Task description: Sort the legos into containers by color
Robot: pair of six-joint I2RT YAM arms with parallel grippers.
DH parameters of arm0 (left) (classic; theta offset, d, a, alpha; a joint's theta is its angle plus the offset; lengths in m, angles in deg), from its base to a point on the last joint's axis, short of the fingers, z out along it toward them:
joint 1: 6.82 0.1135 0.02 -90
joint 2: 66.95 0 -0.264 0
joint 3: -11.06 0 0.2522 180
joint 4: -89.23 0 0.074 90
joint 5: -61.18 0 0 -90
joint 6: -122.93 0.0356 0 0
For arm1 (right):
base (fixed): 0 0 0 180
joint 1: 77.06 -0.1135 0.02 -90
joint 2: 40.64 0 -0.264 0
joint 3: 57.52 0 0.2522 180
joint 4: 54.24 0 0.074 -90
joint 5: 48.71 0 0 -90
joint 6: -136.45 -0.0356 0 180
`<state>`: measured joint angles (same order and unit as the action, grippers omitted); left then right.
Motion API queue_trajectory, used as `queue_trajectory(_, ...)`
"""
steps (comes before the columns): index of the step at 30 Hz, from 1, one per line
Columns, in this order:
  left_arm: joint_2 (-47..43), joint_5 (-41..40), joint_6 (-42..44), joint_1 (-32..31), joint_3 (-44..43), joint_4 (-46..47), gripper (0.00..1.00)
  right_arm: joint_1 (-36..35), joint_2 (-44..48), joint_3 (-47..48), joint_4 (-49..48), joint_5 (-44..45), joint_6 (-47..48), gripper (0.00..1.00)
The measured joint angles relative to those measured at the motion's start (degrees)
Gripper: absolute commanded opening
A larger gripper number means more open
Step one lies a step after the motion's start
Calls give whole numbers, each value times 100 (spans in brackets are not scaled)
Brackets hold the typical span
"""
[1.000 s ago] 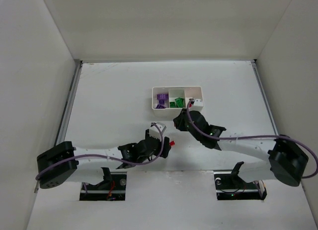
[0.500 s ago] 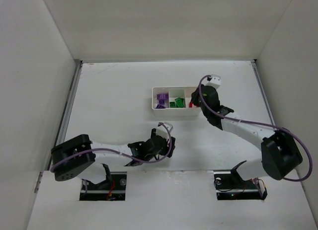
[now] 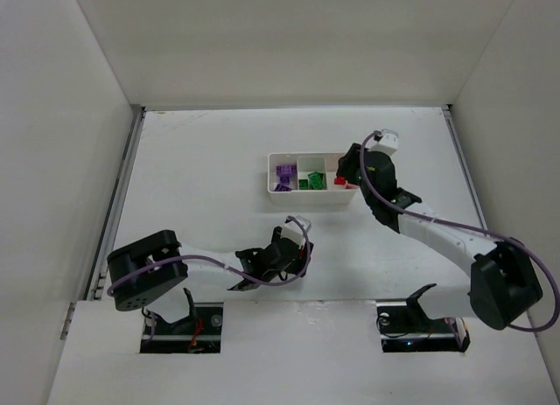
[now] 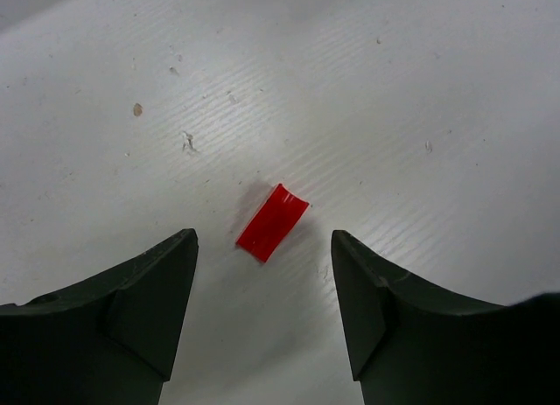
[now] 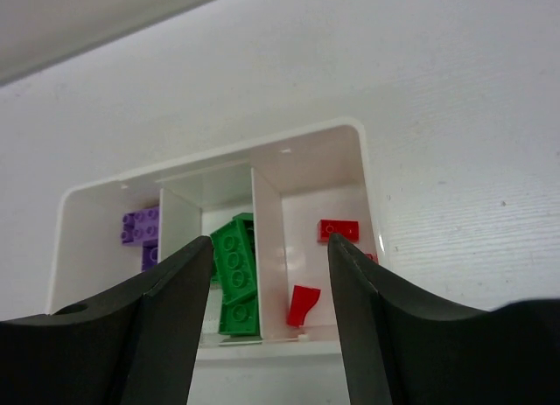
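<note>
- left jaws [image 4: 262, 246] spread wide and holding nothing, hovering low over the tabletop [image 4: 411, 90]
- loose red lego [image 4: 272, 222] lies flat right between the two fingertips, a touch ahead of them and touching neither
- its long axis runs on a slant, from near-left to far-right, so it sits skewed to the closing line; i reckon a small wrist twist would square it up
- left arm is clearly the nearer one; no other object shows between or beside these jaws
- right jaws [image 5: 269, 247] also wide and empty, well apart from that lego, hanging over the white tray [image 5: 289, 139]
- below them: purple legos [image 5: 140, 230] in the left compartment, green legos [image 5: 234, 274] in the middle, red pieces [image 5: 337, 230] in the right, where this one belongs
</note>
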<state>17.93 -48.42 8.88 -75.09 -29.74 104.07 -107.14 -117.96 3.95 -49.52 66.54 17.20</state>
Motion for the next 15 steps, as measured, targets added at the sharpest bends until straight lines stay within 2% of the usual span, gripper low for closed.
queue_trajectory(3, 107, 2, 9, 2, -57, 79, 51, -50, 483, -251, -94, -4, -52, 61)
queue_trajectory(9, 341, 9, 90, -4, -210, 160, 30, -216, 1027, -785, -164, -50, -127, 61)
queue_trajectory(13, 378, 11, 107, -26, -251, 122, 20, -219, 1281, -1043, -136, -63, -164, 61)
queue_trajectory(15, 365, 4, 103, -24, -273, 50, 19, -221, 1434, -1115, -131, -63, -166, 61)
